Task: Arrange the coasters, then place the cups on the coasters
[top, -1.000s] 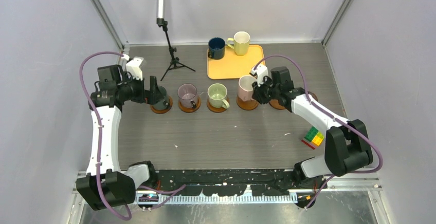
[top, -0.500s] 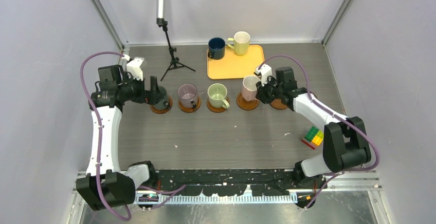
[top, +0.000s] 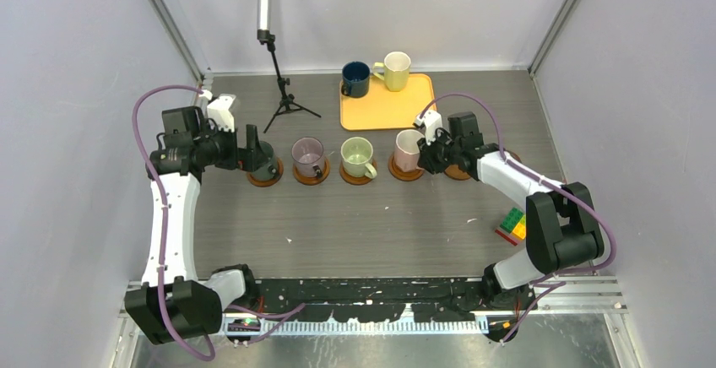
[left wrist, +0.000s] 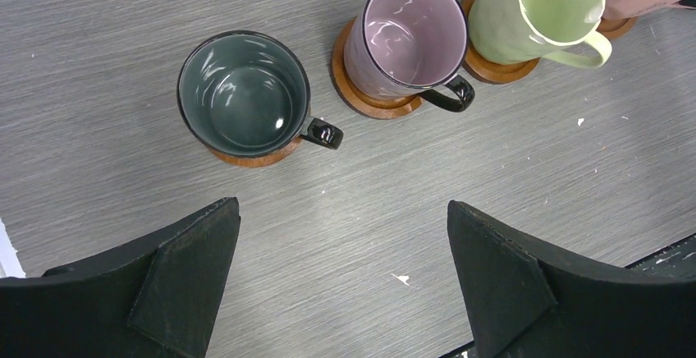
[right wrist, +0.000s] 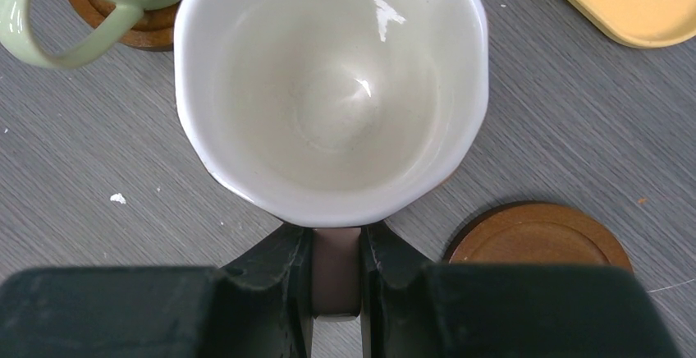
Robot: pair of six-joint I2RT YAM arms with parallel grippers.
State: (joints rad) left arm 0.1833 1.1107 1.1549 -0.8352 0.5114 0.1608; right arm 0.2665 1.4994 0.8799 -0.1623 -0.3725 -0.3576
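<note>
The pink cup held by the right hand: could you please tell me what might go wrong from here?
1. The right hand pinches the pink cup only by its handle, so the cup may swing or tip.
2. The cup hides most of its coaster, so it may land on the raised rim and sit crooked.
3. The light green cup stands close beside it; a sideways shift could knock it.
</note>
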